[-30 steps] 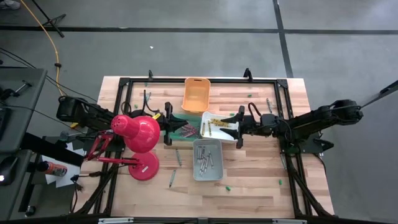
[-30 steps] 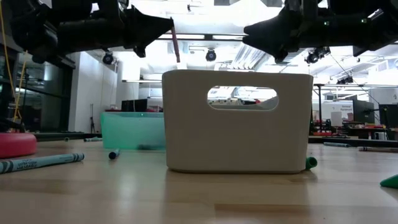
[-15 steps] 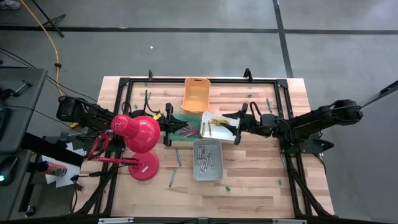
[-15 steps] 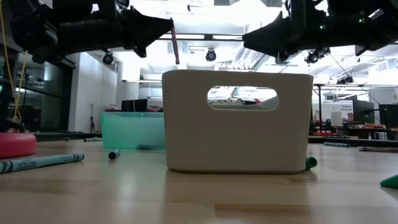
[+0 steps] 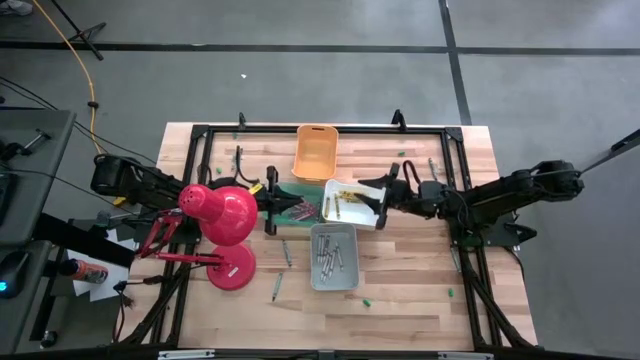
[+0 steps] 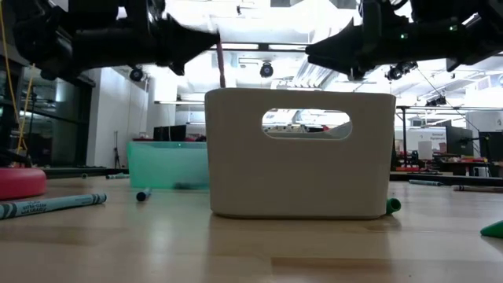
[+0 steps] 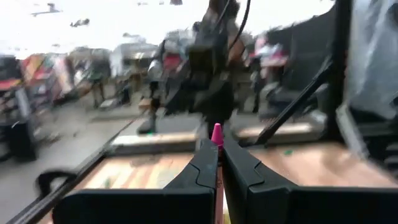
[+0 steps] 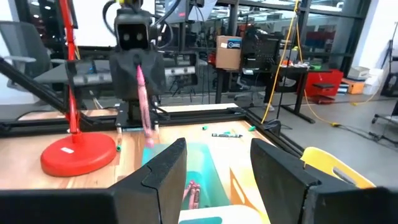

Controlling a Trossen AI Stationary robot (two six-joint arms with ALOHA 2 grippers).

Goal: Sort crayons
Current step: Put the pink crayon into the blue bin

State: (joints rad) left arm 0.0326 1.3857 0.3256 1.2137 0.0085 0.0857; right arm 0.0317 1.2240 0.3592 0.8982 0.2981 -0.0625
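Note:
My left gripper (image 5: 273, 199) is shut on a pink crayon (image 6: 221, 64) above the green bin (image 5: 300, 205), which holds red crayons. The crayon also shows in the right wrist view (image 8: 144, 106) and the left wrist view (image 7: 216, 133). My right gripper (image 5: 378, 189) is open and empty, above the right end of the white bin (image 5: 372, 218), which holds yellow crayons (image 5: 350, 197). It also shows in its own wrist view (image 8: 217, 171). The grey bin (image 5: 349, 280) holds grey crayons. Loose crayons (image 5: 285, 252) lie flat on the table. My left gripper pinches the pink crayon near its upper end (image 8: 139, 70) between its two fingers. The fingers lie level, pointing toward the table's right, across the crayon. The crayon hangs nearly upright below them, lifted clear above the green bin; its top end (image 7: 216, 129) pokes up between the fingers.
An empty orange bin (image 5: 315, 150) stands at the far side. A red desk lamp (image 5: 225, 215) with a round base (image 5: 232, 266) stands by the left arm. A black frame (image 5: 200, 135) runs around the table. More loose crayons (image 6: 51, 206) lie near the front left.
My right gripper has moved a little toward the table's far edge and left, staying open above the white bin. My left gripper has stayed shut on the pink crayon over the green bin.

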